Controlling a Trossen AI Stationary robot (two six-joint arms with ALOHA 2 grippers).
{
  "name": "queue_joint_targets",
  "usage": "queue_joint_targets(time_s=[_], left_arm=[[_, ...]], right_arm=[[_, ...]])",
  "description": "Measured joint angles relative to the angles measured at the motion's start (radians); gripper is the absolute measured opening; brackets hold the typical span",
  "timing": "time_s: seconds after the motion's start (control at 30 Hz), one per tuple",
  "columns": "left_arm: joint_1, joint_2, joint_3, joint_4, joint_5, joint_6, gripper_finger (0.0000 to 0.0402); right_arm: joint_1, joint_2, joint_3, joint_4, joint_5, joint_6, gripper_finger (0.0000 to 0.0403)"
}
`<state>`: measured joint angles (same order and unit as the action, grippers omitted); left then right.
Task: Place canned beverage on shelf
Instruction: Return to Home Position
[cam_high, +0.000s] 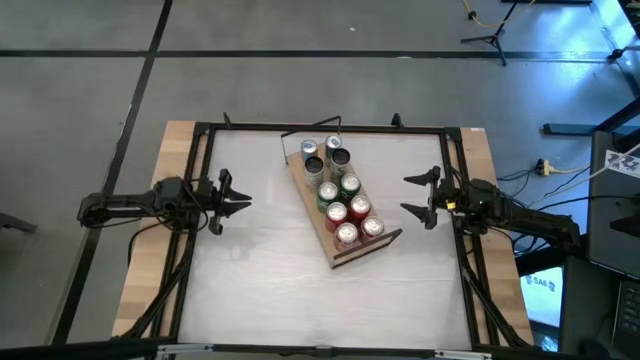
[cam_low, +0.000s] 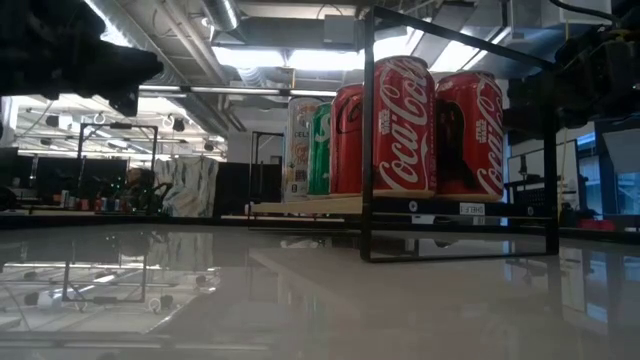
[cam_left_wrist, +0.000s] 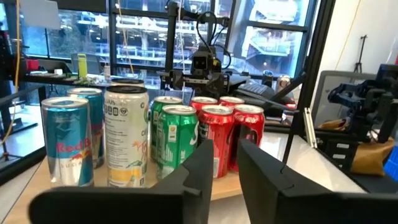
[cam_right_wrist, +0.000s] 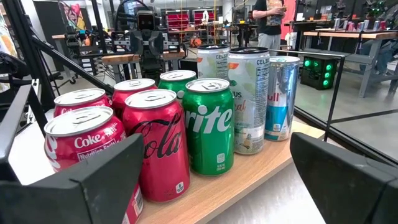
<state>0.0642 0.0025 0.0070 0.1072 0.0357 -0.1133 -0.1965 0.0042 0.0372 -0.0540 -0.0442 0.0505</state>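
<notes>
Both grippers empty. Left gripper (cam_high: 222, 203) hangs over the table's left side, fingers a narrow gap apart. Right gripper (cam_high: 418, 197) is over the right side, fingers spread wide. Shelf (cam_high: 308, 197) sits between them, mid-table toward the far edge, clearly nearer the right gripper and well apart from the left. Long axis runs diagonal: wire-frame end far and toward the left arm, dark-rim end near and toward the right arm, so each gripper faces a long flank. Ten cans stand upright on it in two rows: red cans (cam_high: 347, 233) at the rim end, then green cans (cam_high: 350, 185), white-yellow cans (cam_high: 340, 158), and blue-silver cans (cam_high: 333, 143) by the wire frame. No loose can on the table that I can see, so I'd call placing done. What's left is parking the arms; the right arm should pull straight away from the shelf, not sweep along it. Table (cam_high: 260, 290) is glossy white and mirrors the ceiling lights, with wood strips (cam_high: 150, 250) at the sides. Beyond: grey floor (cam_high: 80, 80) with dark tape lines, a tripod (cam_high: 490, 35), and a person (cam_right_wrist: 268, 15) standing far off among benches.
</notes>
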Motion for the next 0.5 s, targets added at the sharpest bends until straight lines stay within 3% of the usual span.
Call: queue_joint_targets(time_s=[0.5], left_arm=[[-0.001, 0.007, 0.0, -0.087, 0.01, -0.082, 0.0002]], right_arm=[[0.0, 0.0, 0.0, 0.0, 0.0, 0.0, 0.0399]])
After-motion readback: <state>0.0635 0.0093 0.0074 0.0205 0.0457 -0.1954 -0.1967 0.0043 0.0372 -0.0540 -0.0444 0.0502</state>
